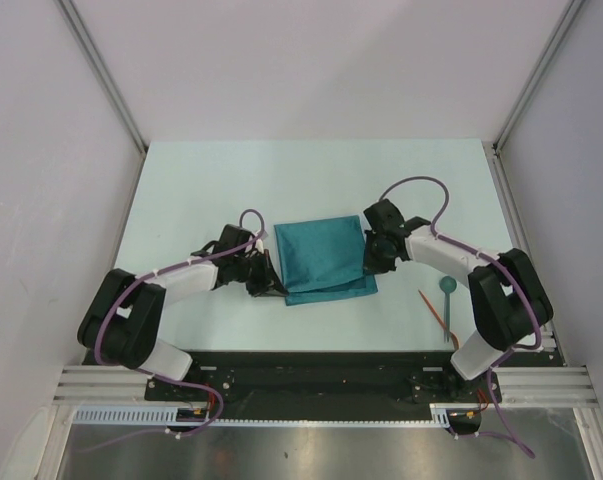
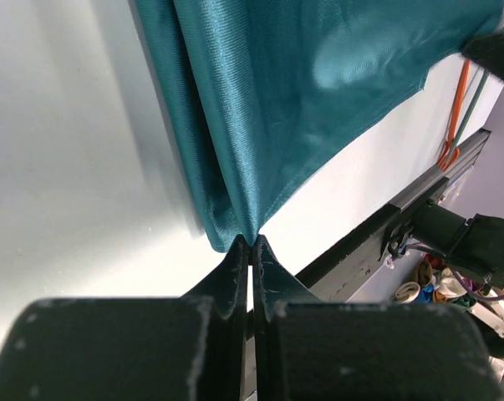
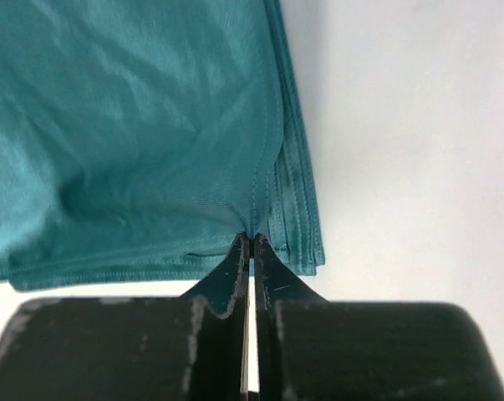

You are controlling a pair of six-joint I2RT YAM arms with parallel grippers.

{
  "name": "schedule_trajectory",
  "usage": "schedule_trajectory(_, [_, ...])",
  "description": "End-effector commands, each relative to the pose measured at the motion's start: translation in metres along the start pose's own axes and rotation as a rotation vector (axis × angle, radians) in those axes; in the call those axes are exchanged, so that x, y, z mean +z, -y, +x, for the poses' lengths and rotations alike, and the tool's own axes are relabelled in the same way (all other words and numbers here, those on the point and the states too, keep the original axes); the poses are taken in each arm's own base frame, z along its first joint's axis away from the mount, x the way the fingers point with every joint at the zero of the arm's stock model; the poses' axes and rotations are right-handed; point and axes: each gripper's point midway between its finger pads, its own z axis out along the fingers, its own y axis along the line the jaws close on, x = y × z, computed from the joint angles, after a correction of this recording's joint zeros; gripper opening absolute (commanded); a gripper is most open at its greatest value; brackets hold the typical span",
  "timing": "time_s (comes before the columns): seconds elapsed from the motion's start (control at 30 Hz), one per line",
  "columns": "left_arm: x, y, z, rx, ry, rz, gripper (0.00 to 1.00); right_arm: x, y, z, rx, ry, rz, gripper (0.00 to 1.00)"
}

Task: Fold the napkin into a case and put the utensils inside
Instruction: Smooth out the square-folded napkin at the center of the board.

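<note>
Plainly both jaws pinch the folded napkin (image 1: pixel 324 262); utensils (image 1: pixel 434 312) lie outside it.

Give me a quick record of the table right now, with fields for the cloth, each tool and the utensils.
napkin: teal, folded, lying mid-table
left tool: shut on the napkin's near left corner
right tool: shut on the napkin's right edge
orange utensil: thin, on the table to the right of the napkin, apart from it
green spoon: beside the orange utensil
stage: folding; utensils not yet inside
</note>
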Motion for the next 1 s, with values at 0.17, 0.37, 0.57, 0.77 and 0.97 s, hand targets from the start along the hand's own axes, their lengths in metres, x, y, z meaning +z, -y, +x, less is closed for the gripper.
schedule_trajectory(0.17, [-0.002, 0.003, -0.003, 0.024, 0.016, 0.018, 0.00, 0.010, -0.017, 0.036, 0.026, -0.132, -0.160, 0.00])
schedule_trajectory(0.37, [-0.005, -0.003, -0.002, 0.029, 0.046, 0.004, 0.24, 0.009, -0.011, 0.038, 0.043, -0.129, -0.153, 0.00])
schedule_trajectory(0.57, [-0.011, -0.001, -0.008, 0.048, 0.079, -0.016, 0.50, 0.006, -0.010, 0.038, 0.047, -0.129, -0.166, 0.00])
schedule_trajectory(0.77, [-0.009, 0.000, -0.016, 0.049, 0.087, -0.028, 0.64, 0.006, -0.016, 0.040, 0.055, -0.137, -0.196, 0.00])
schedule_trajectory(0.97, [0.001, -0.003, -0.021, 0.047, 0.064, -0.044, 0.53, 0.003, -0.017, 0.036, 0.053, -0.132, -0.205, 0.00])
